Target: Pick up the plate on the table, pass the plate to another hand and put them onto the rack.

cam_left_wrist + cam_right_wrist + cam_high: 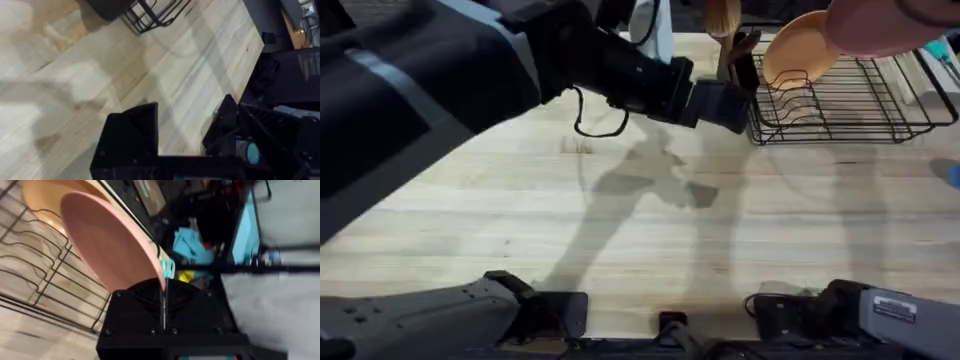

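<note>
The pink plate (115,245) is held on edge in the right gripper (163,287), whose black fingers are pinched closed on its rim. In the overhead view the plate (885,25) is seen raised above the far right corner of the table (640,240), over the rack (850,100) and close under the camera. In the right wrist view it is tilted just in front of an orange-tan plate (47,200), with the rack's wires (45,280) below both.

The black wire rack is set at the table's far right corner. The orange-tan plate (800,48) is stood upright in its slots at the far-left end; the rest of the slots are seen bare.

The left arm is stretched large and dark across the far left of the table, its gripper (725,105) held just beside the rack's left end. In the left wrist view the left gripper (182,132) is seen parted and released, with nothing between its fingers, above bare wood.
</note>
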Available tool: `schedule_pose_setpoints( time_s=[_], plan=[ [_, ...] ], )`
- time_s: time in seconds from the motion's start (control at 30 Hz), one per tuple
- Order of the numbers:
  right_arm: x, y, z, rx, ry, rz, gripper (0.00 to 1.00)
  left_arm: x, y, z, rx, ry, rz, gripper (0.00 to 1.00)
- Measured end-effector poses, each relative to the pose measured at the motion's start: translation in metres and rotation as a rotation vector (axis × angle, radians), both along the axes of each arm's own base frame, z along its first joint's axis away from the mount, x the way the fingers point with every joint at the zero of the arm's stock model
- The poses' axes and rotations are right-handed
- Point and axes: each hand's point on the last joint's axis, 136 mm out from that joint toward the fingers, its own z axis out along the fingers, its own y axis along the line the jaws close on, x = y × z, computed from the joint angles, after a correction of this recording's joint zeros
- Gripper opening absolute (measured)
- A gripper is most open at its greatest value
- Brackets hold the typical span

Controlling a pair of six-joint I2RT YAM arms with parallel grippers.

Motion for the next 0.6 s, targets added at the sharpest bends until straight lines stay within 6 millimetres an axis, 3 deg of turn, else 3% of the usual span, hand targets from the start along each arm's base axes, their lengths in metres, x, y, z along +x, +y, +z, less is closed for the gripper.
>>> schedule_pose_setpoints(
  time_s=[0.2,0.33,0.6],
  plan=[
    [0.032,0.008,-0.007,-0.062,-0.028,0.173,0.031,0.000,0.000,0.000,-0.001,-0.002,0.000,0.995],
    [0.038,0.000,-0.011,-0.060,-0.034,0.192,0.031,0.001,-0.001,0.001,-0.003,-0.006,0.000,0.994],
    [0.049,-0.004,-0.039,-0.017,0.016,0.234,0.031,0.004,-0.002,0.003,-0.009,-0.024,0.003,0.995]
  ],
)
